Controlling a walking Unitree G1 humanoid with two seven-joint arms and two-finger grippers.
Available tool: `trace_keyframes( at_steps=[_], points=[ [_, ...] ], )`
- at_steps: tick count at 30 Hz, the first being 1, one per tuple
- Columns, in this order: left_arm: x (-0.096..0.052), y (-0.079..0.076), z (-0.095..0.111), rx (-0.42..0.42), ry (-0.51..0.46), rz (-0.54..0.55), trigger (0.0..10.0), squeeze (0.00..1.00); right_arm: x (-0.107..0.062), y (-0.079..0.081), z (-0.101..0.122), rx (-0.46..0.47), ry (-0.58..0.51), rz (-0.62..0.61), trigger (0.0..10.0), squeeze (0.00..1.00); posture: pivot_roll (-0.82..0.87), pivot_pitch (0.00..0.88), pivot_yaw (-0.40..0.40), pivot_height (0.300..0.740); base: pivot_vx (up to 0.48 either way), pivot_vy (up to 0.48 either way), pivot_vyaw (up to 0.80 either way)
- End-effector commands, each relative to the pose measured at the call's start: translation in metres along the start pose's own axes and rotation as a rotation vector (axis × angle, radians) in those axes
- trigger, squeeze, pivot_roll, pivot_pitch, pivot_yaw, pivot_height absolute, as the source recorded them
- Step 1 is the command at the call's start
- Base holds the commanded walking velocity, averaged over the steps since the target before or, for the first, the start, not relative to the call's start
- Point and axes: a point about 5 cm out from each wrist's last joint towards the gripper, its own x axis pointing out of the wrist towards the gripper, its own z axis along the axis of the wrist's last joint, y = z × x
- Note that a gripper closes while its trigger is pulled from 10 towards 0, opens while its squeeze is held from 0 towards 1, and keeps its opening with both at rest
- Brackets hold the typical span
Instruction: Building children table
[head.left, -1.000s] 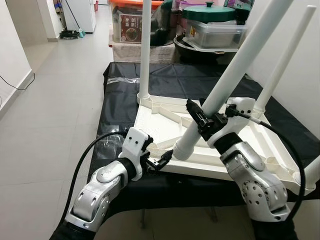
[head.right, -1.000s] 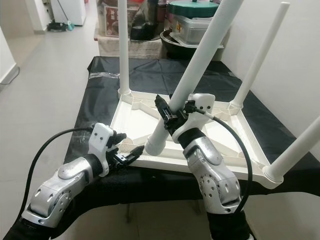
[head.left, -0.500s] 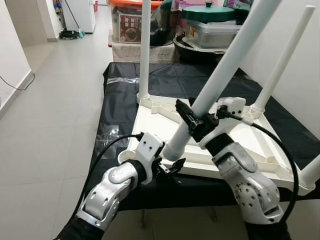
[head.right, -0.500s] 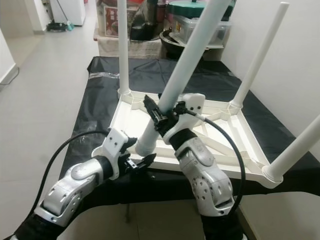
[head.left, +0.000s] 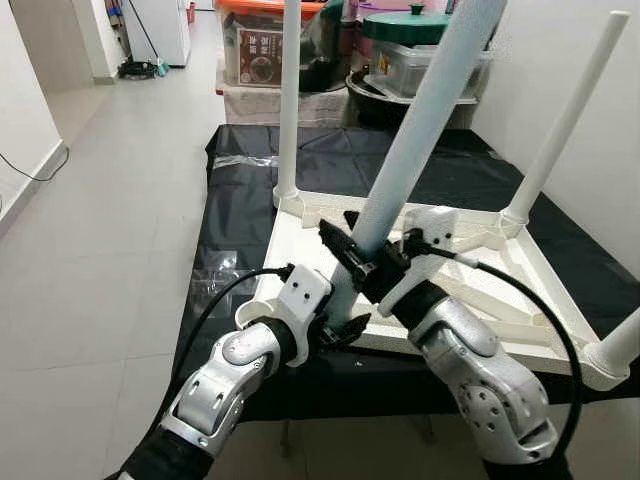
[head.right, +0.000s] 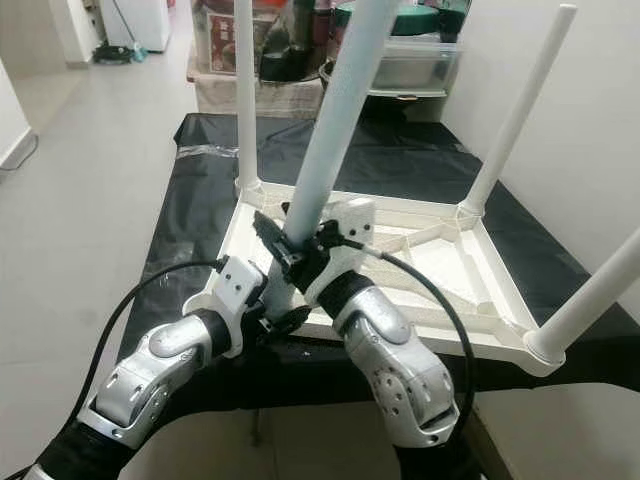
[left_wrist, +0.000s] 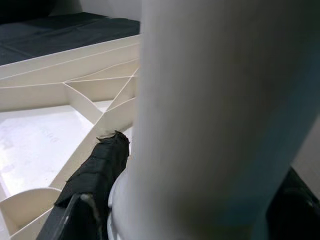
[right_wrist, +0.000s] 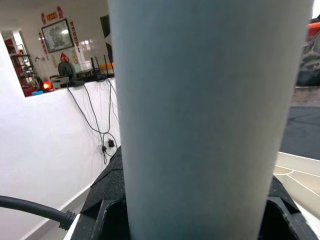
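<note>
A white children's table top (head.left: 300, 238) lies upside down on a black-covered surface. Legs stand at its back left (head.left: 289, 100), back right (head.left: 565, 120) and front right (head.left: 615, 350) corners. A fourth white leg (head.left: 420, 120) leans steeply over the front left corner. My right gripper (head.left: 358, 262) is shut on it a little above its lower end. My left gripper (head.left: 338, 328) sits at that lower end by the table top's front edge. In the left wrist view a black finger (left_wrist: 95, 175) lies against the leg (left_wrist: 210, 110), with the other at the far side.
The black sheet (head.left: 240, 200) covers a low platform. Lidded storage boxes (head.left: 260, 40) and pots (head.left: 420, 45) crowd its far end. A white wall (head.left: 540, 70) runs close on the right. Tiled floor (head.left: 100, 220) opens to the left.
My right arm has swung the held leg leftward and more upright, toward the front left corner. My left gripper went forward, opened, and now has its fingers around the leg's lower end.
</note>
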Motion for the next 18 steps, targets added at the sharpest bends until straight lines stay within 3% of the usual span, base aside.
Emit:
trace_keyframes(
  at_steps=[1, 6, 7, 9, 10, 14, 15, 18],
  points=[
    [0.0015, -0.0036, -0.0027, 0.01, -0.004, -0.015, 0.0, 0.0, -0.0009, 0.0033, 0.0018, 0.001, -0.005, 0.015, 10.0, 0.0, 0.08, 0.018, -0.091, 0.74, 0.0, 0.0, 0.0],
    [0.0018, -0.0026, -0.0039, 0.037, -0.005, -0.005, 0.0, 0.0, -0.0008, 0.001, 0.0022, 0.002, -0.008, 0.002, 10.0, 0.0, 0.08, 0.018, -0.091, 0.74, 0.0, 0.0, 0.0],
    [0.002, -0.0022, -0.0046, 0.047, 0.003, -0.005, 2.5, 0.0, -0.0008, -0.0003, 0.0024, 0.002, -0.009, -0.006, 10.0, 0.0, 0.08, 0.018, -0.091, 0.74, 0.0, 0.0, 0.0],
    [0.002, -0.0022, -0.0046, 0.047, 0.003, -0.005, 2.5, 0.0, -0.0008, -0.0003, 0.0024, 0.002, -0.009, -0.006, 10.0, 0.0, 0.08, 0.018, -0.091, 0.74, 0.0, 0.0, 0.0],
    [0.002, -0.0026, -0.006, 0.074, 0.013, -0.01, 10.0, 0.0, -0.0011, -0.0019, 0.0016, -0.007, -0.003, -0.008, 10.0, 1.0, 0.08, 0.018, -0.091, 0.74, 0.0, 0.0, 0.0],
    [0.0018, -0.0033, -0.0067, 0.091, 0.016, -0.016, 10.0, 0.0, -0.0014, -0.0022, 0.0007, -0.009, 0.005, -0.007, 10.0, 1.0, 0.08, 0.018, -0.091, 0.74, 0.0, 0.0, 0.0],
    [0.0016, -0.0031, -0.0074, 0.093, 0.016, -0.011, 10.0, 0.0, -0.0014, -0.001, -0.001, -0.004, 0.017, 0.003, 10.0, 0.0, 0.08, 0.018, -0.091, 0.74, 0.0, 0.0, 0.0],
    [0.0014, -0.0027, -0.0077, 0.099, 0.014, -0.008, 10.0, 0.0, -0.0014, -0.0003, -0.0021, 0.0, 0.024, 0.009, 10.0, 0.0, 0.08, 0.018, -0.091, 0.74, 0.0, 0.0, 0.0]
  ],
)
